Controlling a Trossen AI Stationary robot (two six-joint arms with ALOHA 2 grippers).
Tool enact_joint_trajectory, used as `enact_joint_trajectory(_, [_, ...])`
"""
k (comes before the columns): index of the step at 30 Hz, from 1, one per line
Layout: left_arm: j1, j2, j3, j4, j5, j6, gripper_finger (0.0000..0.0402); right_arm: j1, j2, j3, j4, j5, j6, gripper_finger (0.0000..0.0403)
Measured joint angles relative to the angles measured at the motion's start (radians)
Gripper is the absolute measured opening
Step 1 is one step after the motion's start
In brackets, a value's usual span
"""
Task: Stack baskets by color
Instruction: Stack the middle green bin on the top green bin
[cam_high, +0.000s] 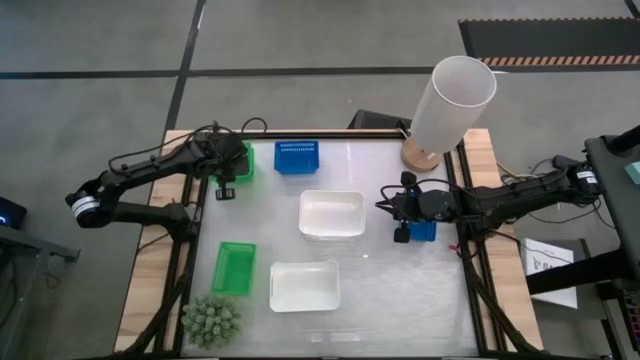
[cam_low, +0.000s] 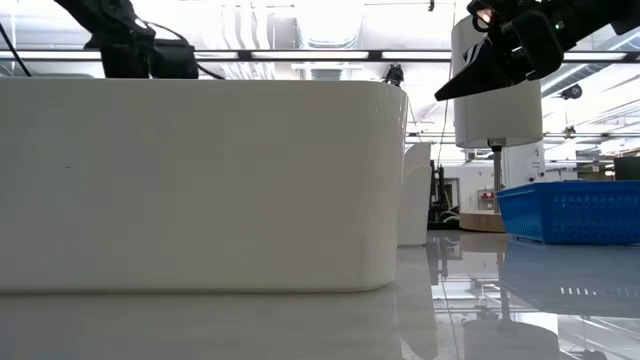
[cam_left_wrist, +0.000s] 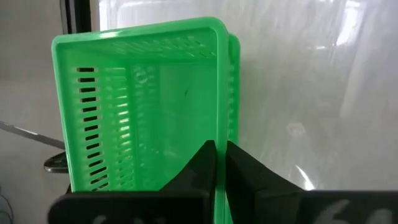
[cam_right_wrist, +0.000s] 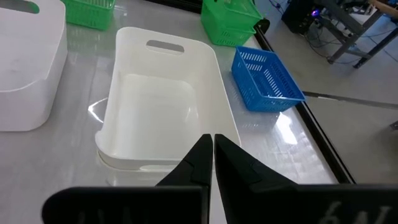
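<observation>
A green basket (cam_left_wrist: 143, 99) sits at the table's far left corner (cam_high: 246, 162), with my left gripper (cam_left_wrist: 221, 146) shut on it. A second green rim (cam_left_wrist: 234, 68) shows just behind it. Another green basket (cam_high: 234, 268) lies near the front left. One blue basket (cam_high: 297, 156) rests on its base at the far edge, and another (cam_high: 424, 231) lies under my right arm. Two white baskets (cam_high: 331, 213) (cam_high: 304, 285) stand mid-table. My right gripper (cam_right_wrist: 208, 138) hovers shut and empty above the table's right side (cam_high: 384, 205). My left gripper pinches one long wall of the green basket at its rim (cam_left_wrist: 219, 127), one finger inside the basket and one outside. The fingers slant down from above. I cannot tell whether the basket is lifted off the table.
A tall white cylinder (cam_high: 450, 100) stands on a wooden base at the far right corner. A spiky green plant (cam_high: 211, 320) sits at the near left corner. In the low view the near white basket (cam_low: 200, 180) fills most of the picture.
</observation>
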Motion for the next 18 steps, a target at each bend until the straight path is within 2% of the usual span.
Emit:
enact_joint_trajectory(8, [0.001, 0.0, -0.001, 0.08, -0.003, 0.016, 0.0002, 0.0, 0.0, 0.0, 0.007, 0.0, 0.0, 0.0009])
enact_joint_trajectory(18, [0.002, 0.0, -0.003, 0.079, -0.028, 0.029, 0.0002, 0.0, 0.0, 0.0, 0.006, 0.0, -0.005, 0.0009])
